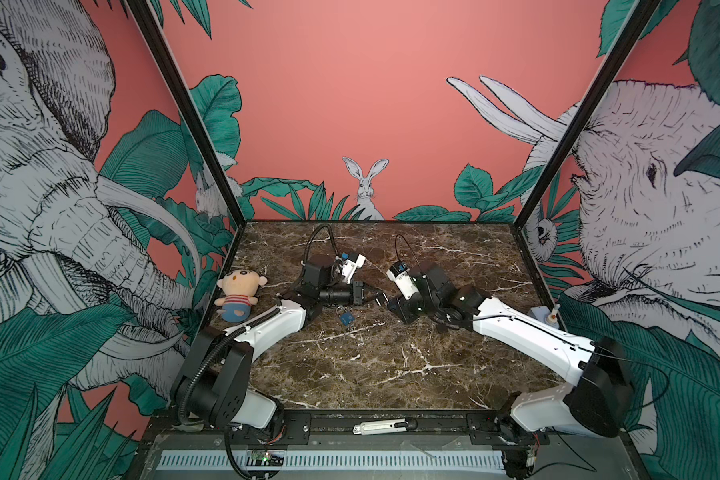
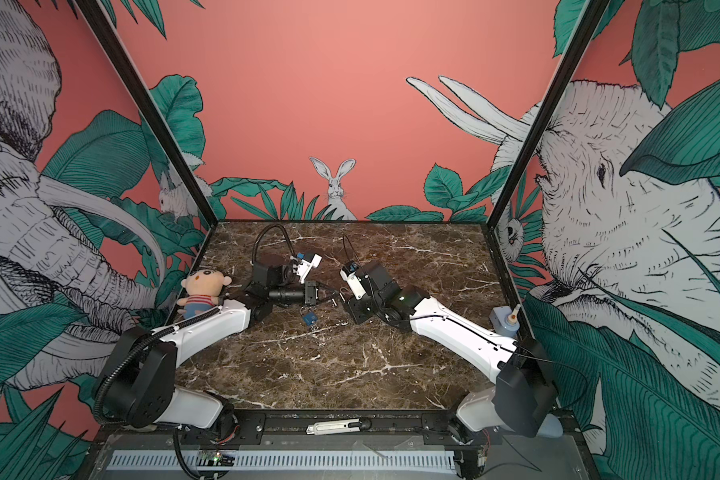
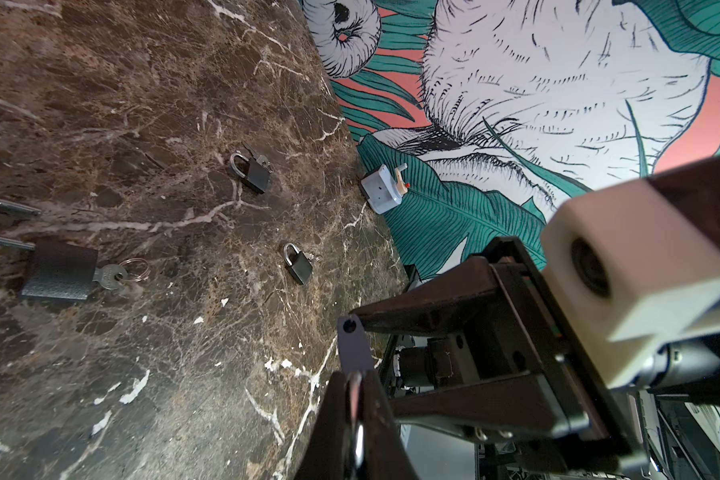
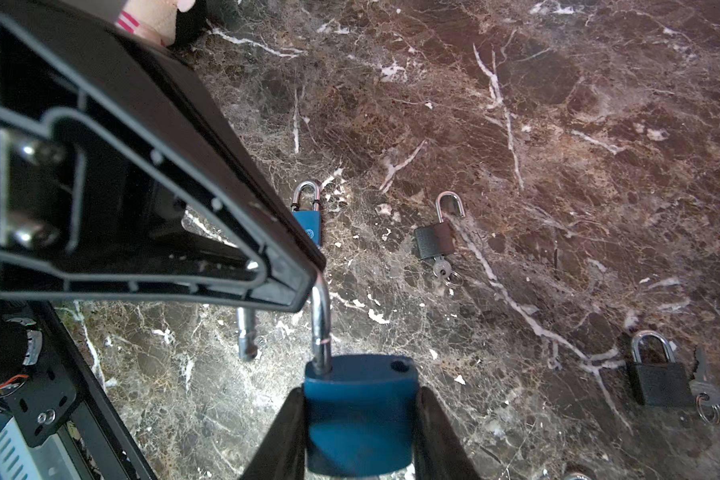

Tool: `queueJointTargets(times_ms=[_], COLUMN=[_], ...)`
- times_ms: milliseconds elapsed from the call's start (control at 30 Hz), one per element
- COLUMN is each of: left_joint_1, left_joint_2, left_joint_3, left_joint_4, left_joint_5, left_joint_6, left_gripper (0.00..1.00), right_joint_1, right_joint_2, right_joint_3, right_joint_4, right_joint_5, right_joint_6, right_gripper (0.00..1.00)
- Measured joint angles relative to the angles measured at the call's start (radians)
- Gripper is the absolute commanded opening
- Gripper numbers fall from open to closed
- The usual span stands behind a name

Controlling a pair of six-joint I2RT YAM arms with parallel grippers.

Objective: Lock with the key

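Note:
My right gripper [image 4: 360, 392] is shut on the body of a blue padlock [image 4: 360, 419], held above the marble table [image 4: 558, 124]. Its steel shackle [image 4: 321, 324] is swung open, with the free end beside it. My left gripper [image 3: 356, 378] is shut on the shackle's bend; the padlock's top [image 3: 352, 345] shows just past its jaws. In both top views the two grippers meet mid-table, left [image 1: 371, 297] against right [image 1: 391, 303]. No key shows on the held padlock. A key [image 4: 441, 268] sits in a black padlock [image 4: 433, 241] on the table.
On the table lie a second blue padlock [image 1: 346, 318], shackle shut, and two more black padlocks [image 4: 657, 382] [image 3: 59, 270] with keys. A plush doll [image 1: 238, 293] sits at the left wall. A grey-blue box [image 1: 543, 313] stands at the right wall.

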Motion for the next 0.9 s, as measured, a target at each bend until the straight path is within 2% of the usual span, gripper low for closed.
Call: queueJointTargets(times_ms=[100,233,333,400,600,900], left_joint_1=[0.000,0.000,-0.001,-0.002,-0.006,-0.006], left_joint_2=[0.005,0.025,0.040,0.046,0.053,0.021], left_joint_3=[-0.009,-0.027,-0.040,-0.045,-0.045,-0.023], left_joint_4=[0.025,0.095,0.149,0.175,0.180,0.142], left_joint_5=[0.000,0.002,0.000,-0.003,-0.058,-0.115], left_joint_6=[-0.010,-0.058,-0.101,-0.127,-0.179,-0.206], left_gripper=[0.00,0.00,0.00,0.00,0.00,0.00], right_joint_1=[-0.003,-0.007,-0.014,-0.023,-0.081,-0.123], right_joint_2=[0.000,0.000,-0.007,-0.022,-0.138,-0.336], right_joint_3=[0.000,-0.001,-0.020,-0.047,-0.129,-0.255], right_joint_4=[-0.002,-0.007,0.013,0.042,0.171,0.253], right_joint_5=[-0.005,-0.003,-0.004,-0.010,-0.054,-0.091], right_joint_6=[0.002,0.008,0.014,0.031,0.098,0.132], right_gripper=[0.07,0.20,0.40,0.47,0.54,0.55])
